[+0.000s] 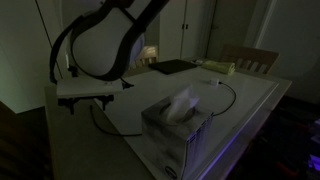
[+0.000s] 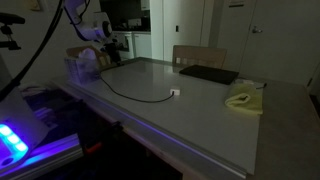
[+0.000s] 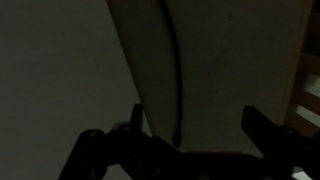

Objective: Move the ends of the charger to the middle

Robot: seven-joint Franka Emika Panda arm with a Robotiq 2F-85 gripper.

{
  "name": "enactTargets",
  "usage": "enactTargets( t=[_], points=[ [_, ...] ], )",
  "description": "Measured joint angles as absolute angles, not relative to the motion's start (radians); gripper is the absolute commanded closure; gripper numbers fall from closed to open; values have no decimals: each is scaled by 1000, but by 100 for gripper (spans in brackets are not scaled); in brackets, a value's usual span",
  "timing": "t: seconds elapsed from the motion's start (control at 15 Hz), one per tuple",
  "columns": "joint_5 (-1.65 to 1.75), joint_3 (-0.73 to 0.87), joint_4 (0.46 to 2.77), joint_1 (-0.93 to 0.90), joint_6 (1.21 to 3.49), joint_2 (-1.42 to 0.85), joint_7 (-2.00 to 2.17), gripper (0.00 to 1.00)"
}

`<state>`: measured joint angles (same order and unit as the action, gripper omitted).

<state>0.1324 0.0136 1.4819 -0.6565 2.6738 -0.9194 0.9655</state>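
No text, label, brand, number or sign could be read in any of the views. The sides of the tissue box (image 1: 178, 135) were too dim for any print to be made out.

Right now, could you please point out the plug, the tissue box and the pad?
plug (image 2: 174, 94): exterior view, its pale body.
tissue box (image 1: 170, 135): exterior view, its side wall.
pad (image 2: 208, 74): exterior view, middle of its top.
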Motion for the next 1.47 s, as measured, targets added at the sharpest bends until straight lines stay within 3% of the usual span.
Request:
enactTargets(
  t=[0.73,0.93,1.0,1.2,1.4,1.47],
  points=[
    [129,27,1356,-678,2707,-1018,1010,0],
    [128,29,1348,-678,2705,-1023,1010,23],
    [128,32,1344,-678,2703,-1023,1010,24],
    [128,41,1336,-678,2701,-1024,1011,17],
    [128,41,1329,-678,2686,-1026,1008,3],
    [128,41,1324,-678,2662,-1027,1002,8]
  ],
)
